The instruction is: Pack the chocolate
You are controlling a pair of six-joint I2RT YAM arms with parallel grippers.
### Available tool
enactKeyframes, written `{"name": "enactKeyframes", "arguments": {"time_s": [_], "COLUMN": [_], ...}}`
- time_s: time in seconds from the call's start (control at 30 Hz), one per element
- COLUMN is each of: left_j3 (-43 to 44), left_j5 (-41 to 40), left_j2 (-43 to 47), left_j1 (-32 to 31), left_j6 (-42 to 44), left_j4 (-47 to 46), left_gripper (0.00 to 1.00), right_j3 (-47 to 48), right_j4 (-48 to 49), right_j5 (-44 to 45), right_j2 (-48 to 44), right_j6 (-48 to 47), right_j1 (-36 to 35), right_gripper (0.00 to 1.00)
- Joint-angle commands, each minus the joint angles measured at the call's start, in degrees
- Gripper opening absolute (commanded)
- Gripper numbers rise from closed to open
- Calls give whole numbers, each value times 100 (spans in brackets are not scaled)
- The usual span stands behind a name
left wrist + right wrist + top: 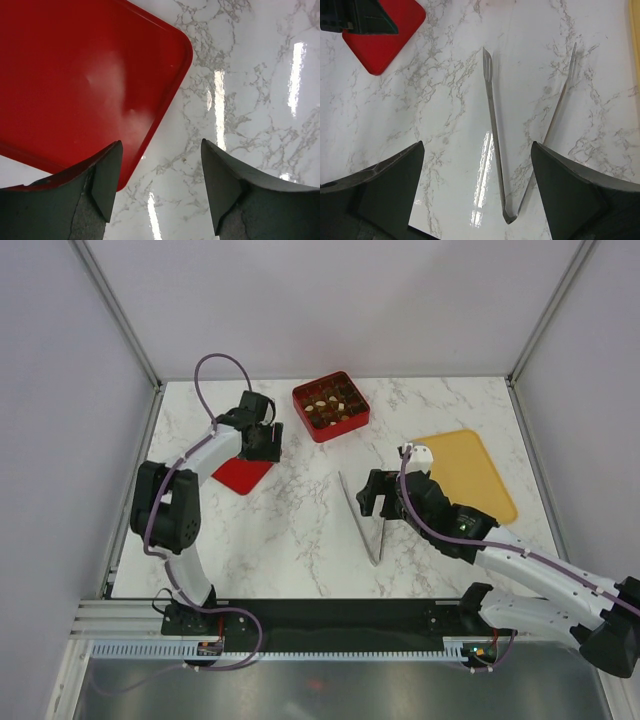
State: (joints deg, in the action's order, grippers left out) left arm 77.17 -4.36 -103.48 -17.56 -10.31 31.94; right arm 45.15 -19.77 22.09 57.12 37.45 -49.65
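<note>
From above, the chocolate (330, 408) sits as small dark brown and a few pale pieces inside the red gridded box (346, 423), at the far middle of the marble table (290, 540). My left gripper (262, 443) hangs over the far edge of a flat red lid (240, 478) lying left of that box, and my right gripper (375, 502) hovers above steel tongs (362, 525) that lie on the marble, with the yellow tray (470, 475) just to their right. At my left wrist, the left gripper (161, 150) has its fingers (107, 180) apart with nothing between them; one finger is over the rounded corner of the red lid (85, 75), the other over bare table (250, 100). At my right wrist, the right gripper (477, 150) stands wide apart and holds nothing; the tongs (494, 130) lie flat beneath it, their joined end near me and their tips spread away. The red lid (385, 45) shows at the far left under my left gripper (360, 17). No chocolate shows in either wrist view.
</note>
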Motion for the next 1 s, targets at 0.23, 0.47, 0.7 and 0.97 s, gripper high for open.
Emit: {"name": "enactKeyframes", "arguments": {"time_s": [0.23,0.47,0.7,0.97], "left_j3": [580,598,554,492], "left_j5": [549,700,910,1497], "left_j2": [-874,-1279,-1333,-578], "left_j1": [157,157,157,157], "left_j6": [1215,1154,1110,794], "left_j4": [-57,-48,-31,119], "left_gripper": [59,51,28,3], "right_j3": [38,12,64,231], "right_j4": [-115,-106,-97,289], "right_j5": [103,164,164,-466], "right_j2": [-377,-307,-307,-254], "right_j6": [-168,-247,-238,-546], "right_j1": [-10,43,96,113], "right_gripper": [96,96,95,93]}}
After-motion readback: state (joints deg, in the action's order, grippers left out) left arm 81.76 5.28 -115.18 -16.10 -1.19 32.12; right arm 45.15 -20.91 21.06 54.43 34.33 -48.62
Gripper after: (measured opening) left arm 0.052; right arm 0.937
